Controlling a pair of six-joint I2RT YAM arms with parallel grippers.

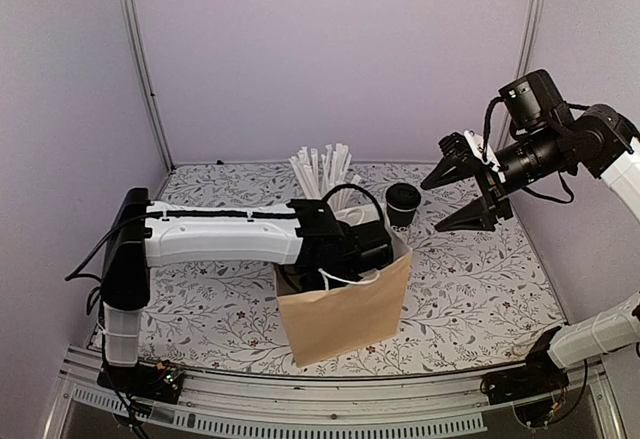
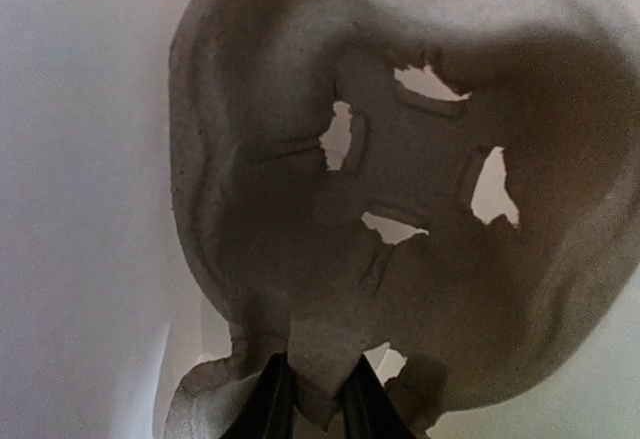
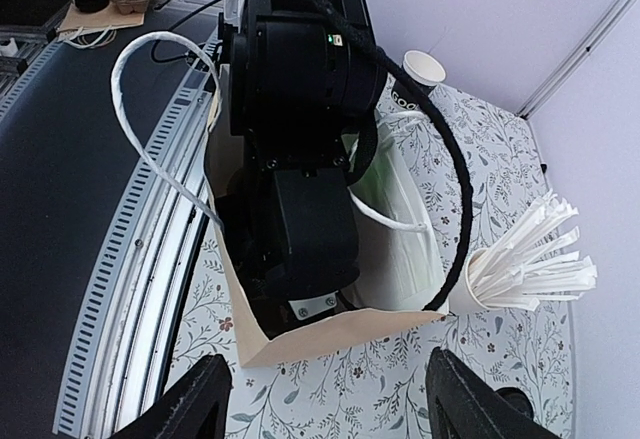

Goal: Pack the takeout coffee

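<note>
Two tools: left tool (image 2: 318,407) inside paper bag (image 1: 345,309), pinching brown cup carrier (image 2: 300,89) edge; right tool (image 1: 433,208) spread wide, empty, near black cup (image 1: 403,202).

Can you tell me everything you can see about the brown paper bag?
The brown paper bag stands upright and open on the flowery table, near the front edge. It looks like plain paper, brown outside and white inside, with thin white cord handles. The left arm dips into its mouth, where the left gripper pinches a pulp cup carrier. The straw cup stands close by.
</note>
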